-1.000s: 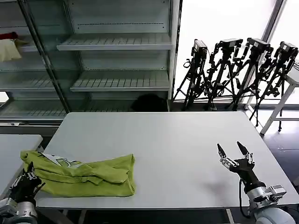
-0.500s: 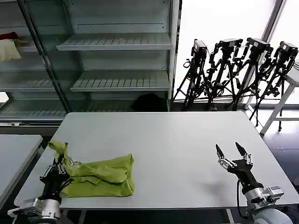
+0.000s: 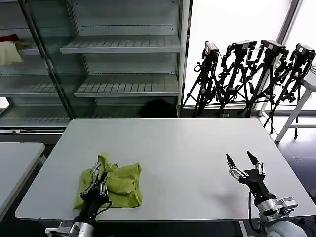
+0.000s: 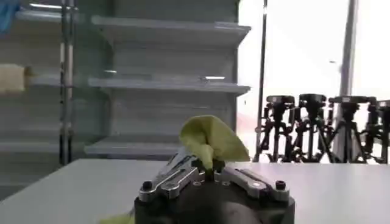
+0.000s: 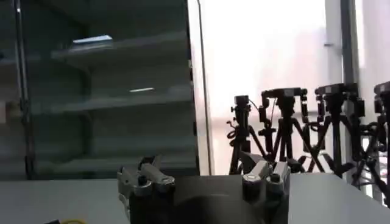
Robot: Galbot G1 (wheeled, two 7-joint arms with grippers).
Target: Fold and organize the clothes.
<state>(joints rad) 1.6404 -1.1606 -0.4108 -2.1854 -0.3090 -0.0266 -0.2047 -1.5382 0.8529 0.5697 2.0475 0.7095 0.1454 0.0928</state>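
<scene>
The lime-green shirt (image 3: 121, 183) lies bunched on the white table (image 3: 177, 148) near its front left edge. My left gripper (image 3: 98, 174) is shut on a fold of the shirt and holds it lifted over the pile; that pinched green fold (image 4: 210, 139) sticks up between the closed fingers of the left gripper (image 4: 207, 165). My right gripper (image 3: 243, 160) hovers open above the table's front right part, far from the shirt, with nothing between its fingers (image 5: 143, 176).
Metal shelving (image 3: 123, 44) stands behind the table, with a cream and red cloth bundle (image 3: 10, 49) on a left shelf. Several camera tripods (image 3: 252, 74) stand at the back right. A second table (image 3: 15, 158) sits at the left.
My left gripper has carried the shirt's left end rightward across the table, folding it over the rest into a shorter bundle. The right gripper has barely moved.
</scene>
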